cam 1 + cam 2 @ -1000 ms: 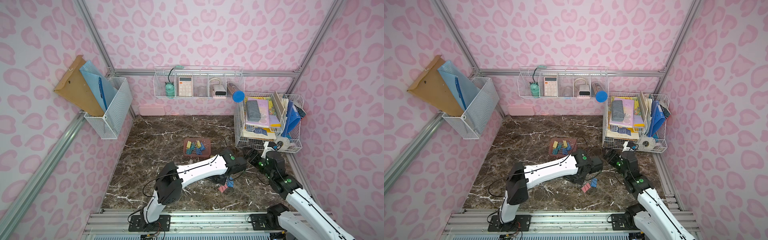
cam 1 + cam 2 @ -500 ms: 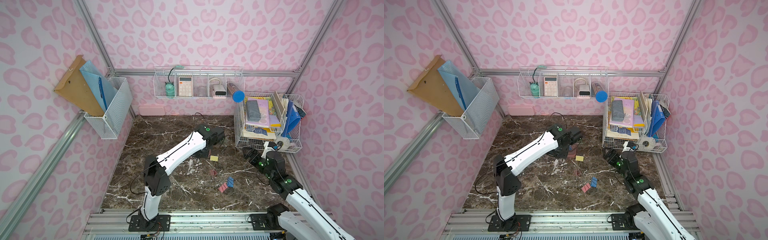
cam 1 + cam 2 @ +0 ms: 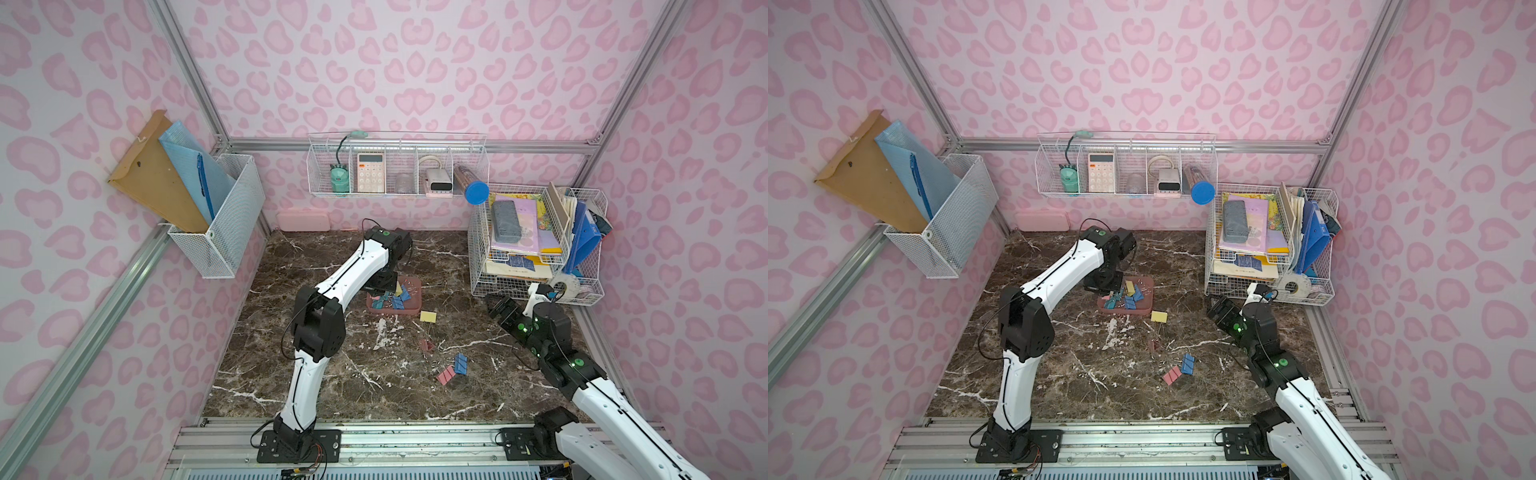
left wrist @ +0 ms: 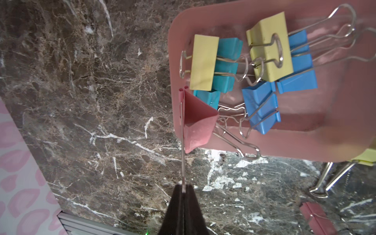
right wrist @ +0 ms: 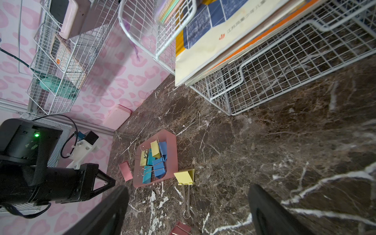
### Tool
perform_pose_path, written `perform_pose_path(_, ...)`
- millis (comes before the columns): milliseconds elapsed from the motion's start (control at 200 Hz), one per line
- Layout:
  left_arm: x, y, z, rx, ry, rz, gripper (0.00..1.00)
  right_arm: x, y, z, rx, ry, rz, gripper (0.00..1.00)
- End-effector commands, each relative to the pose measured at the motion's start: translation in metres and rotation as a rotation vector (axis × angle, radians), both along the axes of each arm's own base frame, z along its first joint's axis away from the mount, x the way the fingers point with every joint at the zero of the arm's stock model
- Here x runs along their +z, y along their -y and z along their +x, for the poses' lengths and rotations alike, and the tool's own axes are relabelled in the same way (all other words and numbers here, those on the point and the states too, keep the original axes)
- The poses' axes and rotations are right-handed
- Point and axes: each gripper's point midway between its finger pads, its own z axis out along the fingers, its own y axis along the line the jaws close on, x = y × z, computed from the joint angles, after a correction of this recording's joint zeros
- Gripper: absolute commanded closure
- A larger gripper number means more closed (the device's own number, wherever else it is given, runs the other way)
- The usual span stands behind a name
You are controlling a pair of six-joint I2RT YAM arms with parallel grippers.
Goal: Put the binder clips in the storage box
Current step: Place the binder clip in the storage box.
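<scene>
Swung over from the table's front half, the left gripper (image 4: 184, 188) now carries a pink clip (image 4: 196, 124) to the storage box (image 4: 264, 146).
Pinched shut on the wire handle, it dangles the clip at the box's rim, unreleased. Several binder clips (image 3: 395, 297) lie inside; a yellow clip (image 3: 428, 317), dusky clip (image 3: 427, 345), blue clip (image 3: 460, 364) and salmon clip (image 3: 446, 376) remain outside. The right gripper (image 5: 187, 191) gapes empty.

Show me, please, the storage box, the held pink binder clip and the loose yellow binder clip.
storage box (image 5: 172, 154): right wrist view, bare floor.
pink binder clip (image 4: 196, 124): left wrist view, folded body.
yellow binder clip (image 3: 428, 317): a top view, yellow body.
</scene>
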Motion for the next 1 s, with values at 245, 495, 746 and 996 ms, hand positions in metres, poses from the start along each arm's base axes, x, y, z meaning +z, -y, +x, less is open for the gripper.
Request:
perform_pose_path(245,-0.028,-0.014,-0.002,-0.001,-0.104,0.014,1.0,0.007,-0.002,0.003,0.005,0.02,0.008,0.05)
perform_pose_path(495,-0.045,-0.014,-0.01,-0.004,-0.177,0.016,0.98,0.006,-0.007,0.007,0.021,0.011,0.012,0.05)
perform_pose_path(746,-0.029,-0.008,-0.005,0.011,-0.125,-0.027,0.71,0.02,-0.039,0.01,0.095,-0.006,-0.151,0.05)
perform_pose_path(996,0.027,-0.009,0.009,0.008,0.0,-0.053,0.59,0.015,-0.104,0.002,0.275,-0.023,-0.278,0.06)
